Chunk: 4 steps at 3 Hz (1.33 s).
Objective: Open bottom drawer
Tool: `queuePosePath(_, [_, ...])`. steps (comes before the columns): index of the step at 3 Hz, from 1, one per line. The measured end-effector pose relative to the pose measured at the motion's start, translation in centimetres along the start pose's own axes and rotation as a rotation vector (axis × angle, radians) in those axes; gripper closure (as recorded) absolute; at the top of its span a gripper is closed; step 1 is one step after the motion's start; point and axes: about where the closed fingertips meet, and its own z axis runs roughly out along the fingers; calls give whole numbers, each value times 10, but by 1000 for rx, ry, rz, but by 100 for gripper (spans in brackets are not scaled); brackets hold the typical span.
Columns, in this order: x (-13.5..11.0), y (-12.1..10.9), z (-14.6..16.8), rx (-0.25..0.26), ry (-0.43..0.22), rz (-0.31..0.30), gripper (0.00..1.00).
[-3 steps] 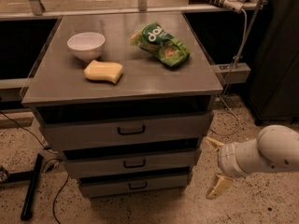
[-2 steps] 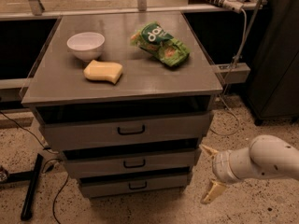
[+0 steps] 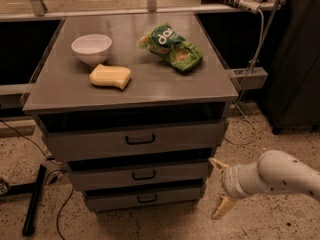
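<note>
My claw is low on the right side of the table, down near the speckled floor. My pale arm reaches in from the right edge of the view. The claw's two tan fingers are spread wide apart, one pointing up and one down, and there is nothing between them.

The bottom drawer is the narrowest grey front, lowest in the stack of three. It sits tucked under the middle drawer, and none of its inside shows. Its small black handle sits at the centre of the front. My claw is off to the right of that drawer, just past the corner of the stack, and touches neither the front nor the handle. The upper finger is level with the middle drawer's right end and the lower finger is about level with the bottom drawer.

Above those is the top drawer, the widest front, with the bigger black handle.

On the table top there is a white bowl at the back left and a yellow sponge just in front of it. A green snack bag lies at the back right, well apart from both.

A black stand lies on the floor at the left, with cables trailing beside it.
</note>
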Motion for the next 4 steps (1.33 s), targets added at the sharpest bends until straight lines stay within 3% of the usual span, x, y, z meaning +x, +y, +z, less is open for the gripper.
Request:
queuePosePath(3, [73,2,129,39,16,-166,0])
queuePosePath(4, [93,4,161,24,-18,-150,0])
